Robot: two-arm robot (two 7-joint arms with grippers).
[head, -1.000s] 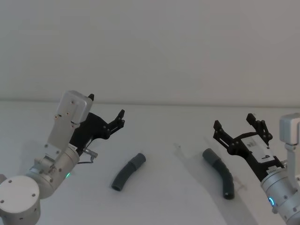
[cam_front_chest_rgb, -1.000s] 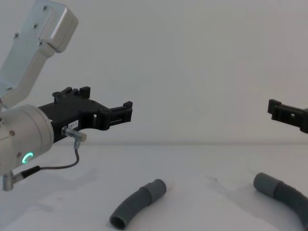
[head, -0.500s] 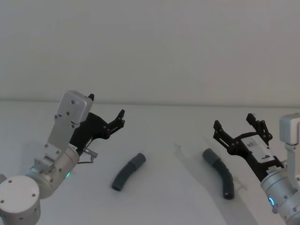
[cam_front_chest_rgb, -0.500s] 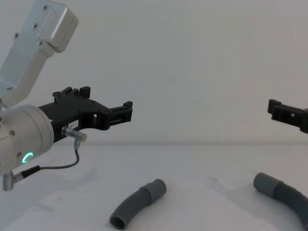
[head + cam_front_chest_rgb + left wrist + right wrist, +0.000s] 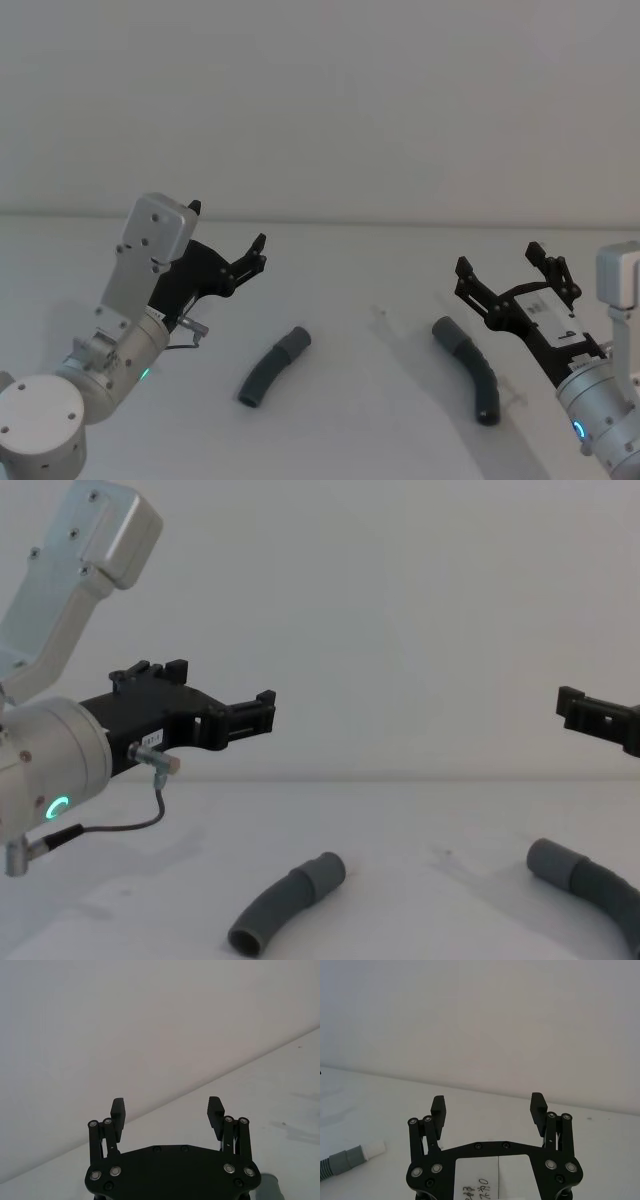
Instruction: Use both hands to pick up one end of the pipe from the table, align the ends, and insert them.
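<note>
A plain white table (image 5: 370, 410) runs back to a bare pale wall (image 5: 350, 100). The two halves of the pipe lie on it, well apart: the left hose piece (image 5: 270, 368) near the middle and the right hose piece (image 5: 470, 372) off to the right. Each is bowed, with its cuffed end turned inward toward the other, which I judge favours a grasp just behind each cuff. In the right wrist view the left piece's cuff (image 5: 345, 1159) carries a narrower white tip (image 5: 372, 1150), so I take it as the plug end. The left gripper (image 5: 227, 226) hovers above the table, behind and to the left of its piece, fingers spread wide and empty. The right gripper (image 5: 499, 258) hovers above the table near the right piece, likewise spread and empty. Neither piece is touched. I judge the pick-up not yet begun, with both arms staged for descent.
</note>
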